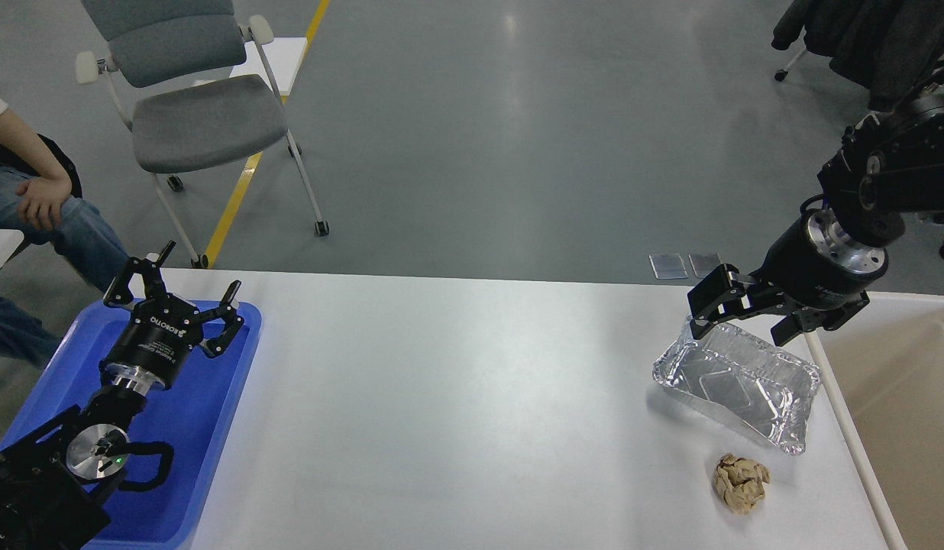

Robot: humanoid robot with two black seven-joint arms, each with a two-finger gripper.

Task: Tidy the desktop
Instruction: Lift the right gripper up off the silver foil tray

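The white desktop (457, 412) fills the lower view. A crinkled silver foil tray (739, 382) lies on it at the right, empty. A crumpled brown paper ball (740, 481) lies just in front of the tray. My right gripper (739, 325) is open and empty, its fingers spread above the tray's far rim. My left gripper (174, 294) is open and empty, raised over the blue plastic tray (205, 428) at the left edge of the desktop.
A beige bin (900, 397) stands right of the desktop, beside the foil tray. A grey office chair (197, 114) stands on the floor beyond the table. A seated person (37, 198) is at the far left.
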